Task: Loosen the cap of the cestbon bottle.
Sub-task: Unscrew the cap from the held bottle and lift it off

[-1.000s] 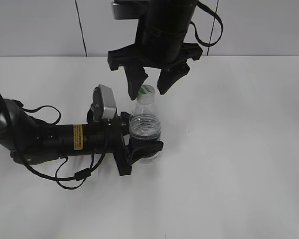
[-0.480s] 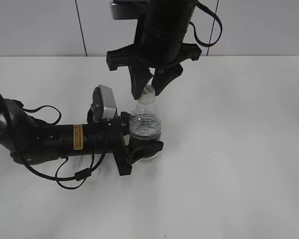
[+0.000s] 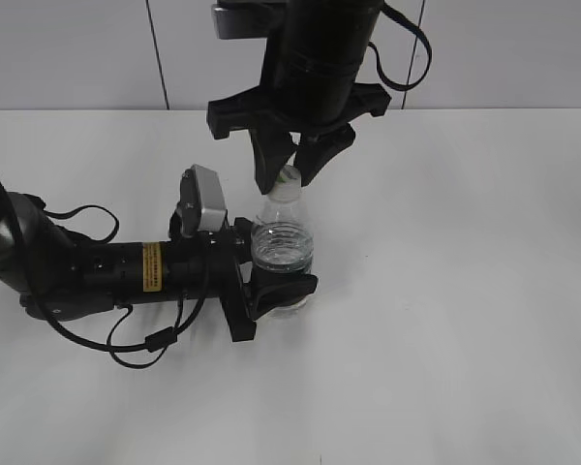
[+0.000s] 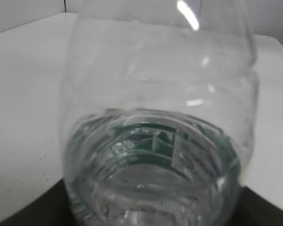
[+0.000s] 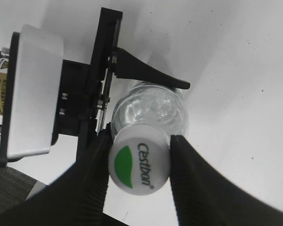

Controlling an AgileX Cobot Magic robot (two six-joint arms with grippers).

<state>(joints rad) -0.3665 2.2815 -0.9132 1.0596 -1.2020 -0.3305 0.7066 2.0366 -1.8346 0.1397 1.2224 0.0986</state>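
Observation:
The cestbon bottle (image 3: 283, 248) stands upright on the white table, clear, with water in it and a dark green label (image 4: 153, 143). My left gripper (image 3: 276, 262) reaches in from the left and is shut on the bottle's body, one finger (image 5: 151, 76) on each side. My right gripper (image 3: 291, 174) hangs straight down over the bottle. Its two black fingers (image 5: 198, 181) press against opposite sides of the white cap (image 5: 139, 161), which carries a green leaf mark and the Cestbon name. In the exterior view most of the cap (image 3: 289, 175) shows between and below those fingers.
The left arm (image 3: 87, 271) lies low along the table (image 3: 465, 291) at the left, with its silver wrist camera (image 3: 205, 199) just left of the bottle. A tiled wall (image 3: 77, 48) runs behind the table's far edge.
My right gripper's fingers, spread on either side of the cap a second ago, have closed onto it. The left gripper and the bottle have not moved.

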